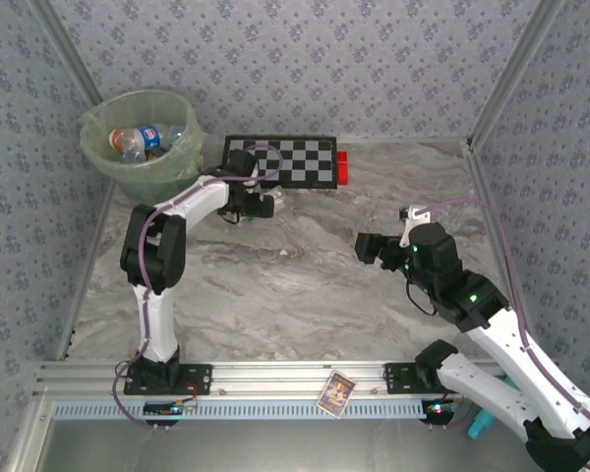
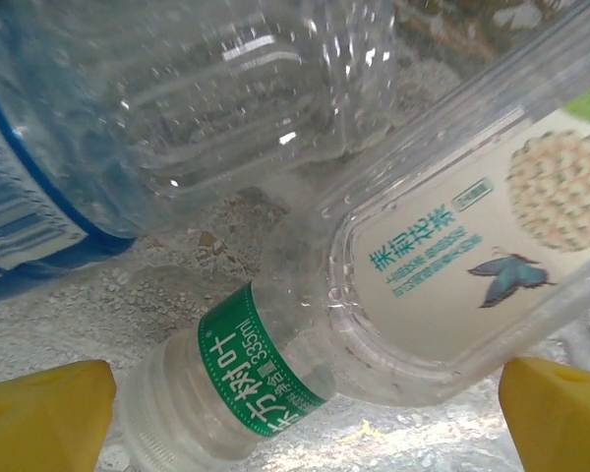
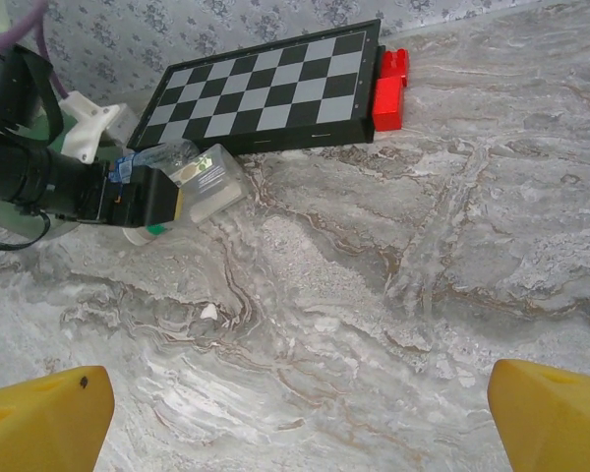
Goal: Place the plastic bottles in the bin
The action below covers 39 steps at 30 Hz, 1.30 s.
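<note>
**Overhead, bin:** The pale green bin (image 1: 143, 169) stands at ten o'clock on the marble table (image 1: 305, 295), with several plastic bottles (image 1: 138, 138) lying inside its liner.
**Overhead, arms:** The left gripper (image 1: 261, 204) reaches to about eleven o'clock, just off the near-left corner of the checkerboard (image 1: 285, 162). The right gripper (image 1: 366, 246) hangs at two o'clock, well apart from it. From up here I cannot tell either one's finger spread.
**Left wrist, fingers:** The yellow fingertips (image 2: 39, 413) stand wide at the two bottom corners, gripping nothing.
**Left wrist, bottles:** A bottle (image 2: 261, 379) with a green neck band at six o'clock and a butterfly label at three lies here, and a blue-label bottle (image 2: 79, 147) sits at ten.
**Right wrist, fingers:** The fingertips (image 3: 551, 413) are spread wide over bare marble.
**Right wrist, scene:** At ten o'clock the left gripper (image 3: 143, 197) noses into the bottles, with a red block (image 3: 388, 84) beside the board at one.
**Step in hand:** Grasping one bottle, I judge. The two are crowded (and slippery, by the look), so centre on a single body, close across its narrow width, and lift clear before swinging to the bin.
</note>
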Tool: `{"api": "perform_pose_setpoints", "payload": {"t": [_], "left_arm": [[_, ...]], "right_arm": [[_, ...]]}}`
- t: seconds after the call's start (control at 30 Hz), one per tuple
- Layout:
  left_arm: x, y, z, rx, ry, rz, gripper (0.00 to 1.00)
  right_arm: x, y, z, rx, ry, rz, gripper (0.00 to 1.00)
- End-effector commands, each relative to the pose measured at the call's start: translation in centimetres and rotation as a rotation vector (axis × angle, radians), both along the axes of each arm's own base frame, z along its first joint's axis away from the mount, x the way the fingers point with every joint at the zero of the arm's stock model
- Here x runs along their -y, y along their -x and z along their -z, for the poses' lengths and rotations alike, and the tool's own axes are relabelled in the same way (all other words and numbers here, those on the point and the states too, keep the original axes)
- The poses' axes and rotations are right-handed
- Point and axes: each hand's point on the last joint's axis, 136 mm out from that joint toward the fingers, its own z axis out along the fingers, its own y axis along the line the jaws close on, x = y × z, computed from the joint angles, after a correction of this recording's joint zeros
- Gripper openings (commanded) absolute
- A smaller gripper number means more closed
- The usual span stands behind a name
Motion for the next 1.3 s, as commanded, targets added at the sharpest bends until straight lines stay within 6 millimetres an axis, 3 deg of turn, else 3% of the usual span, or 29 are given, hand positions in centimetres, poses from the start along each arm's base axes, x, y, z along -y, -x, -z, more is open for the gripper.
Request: {"api": "perform_pose_setpoints", "payload": {"t": [0.0,0.3,0.53,0.97,1.27], "left_arm": [[1.3,0.4,0.2,-0.015,0.025,0.066,1.0],[3.7,3.7,0.6,-0.049,0.025,0.172,0.98],[3.5,4.9,2.3,-0.099,-0.025,0.195,0.89],[2.7,5.0,2.9,-0.088,-0.085,0.206,0.46],[2.7,6.2,0.8,-0.062,-0.077,0.198,0.33]], "right_arm": [[0.1,-0.1,-0.2,0.005,-0.011,0.007,1.0],[-0.9,-0.8,0.7,-0.024,-0.011,-0.029,0.99],[-1.1,-1.6,0.8,-0.027,-0.027,-0.005,0.99],[-0.1,-0.7,1.7,-0.049,-0.034,0.03,0.99],[-0.4,-0.9,1.7,-0.047,-0.05,0.026,1.0]]}}
